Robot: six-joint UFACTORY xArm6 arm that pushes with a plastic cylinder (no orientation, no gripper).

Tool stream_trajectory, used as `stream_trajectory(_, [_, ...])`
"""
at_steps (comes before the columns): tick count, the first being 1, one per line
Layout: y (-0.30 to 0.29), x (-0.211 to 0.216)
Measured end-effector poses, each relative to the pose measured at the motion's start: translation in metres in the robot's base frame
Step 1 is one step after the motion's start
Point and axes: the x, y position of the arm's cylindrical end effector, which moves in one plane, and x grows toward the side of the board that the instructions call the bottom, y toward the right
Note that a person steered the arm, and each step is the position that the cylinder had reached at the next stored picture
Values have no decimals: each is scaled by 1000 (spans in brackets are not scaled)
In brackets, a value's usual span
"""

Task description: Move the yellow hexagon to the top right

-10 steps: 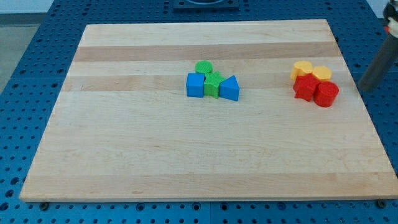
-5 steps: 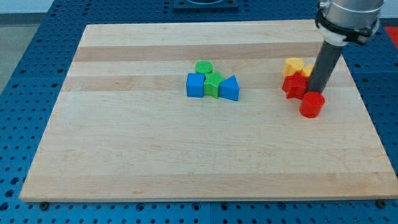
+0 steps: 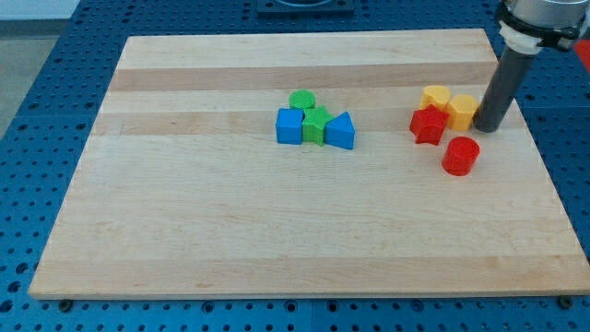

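The rod comes down near-upright from the frame's upper right; my tip (image 3: 488, 128) rests against the yellow hexagon's (image 3: 463, 111) right side, bare, holding nothing.

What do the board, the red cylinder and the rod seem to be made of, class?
Board: pale wood, matte, with visible grain and plank stripes. Red cylinder: probably plastic, uniform saturated colour, smooth faces. Rod ending in my tip, right of the yellow hexagon: dark, matte; metal or plastic, unclear.

A pale wooden board (image 3: 277, 240) lies on a blue perforated table (image 3: 37, 129), evenly lit, seemingly indoors.
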Motion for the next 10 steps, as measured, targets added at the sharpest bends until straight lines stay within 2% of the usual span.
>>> stream_trajectory(2, [-4, 14])
stream_trajectory(4, [-32, 11])
stream_trajectory(10, [-31, -69])
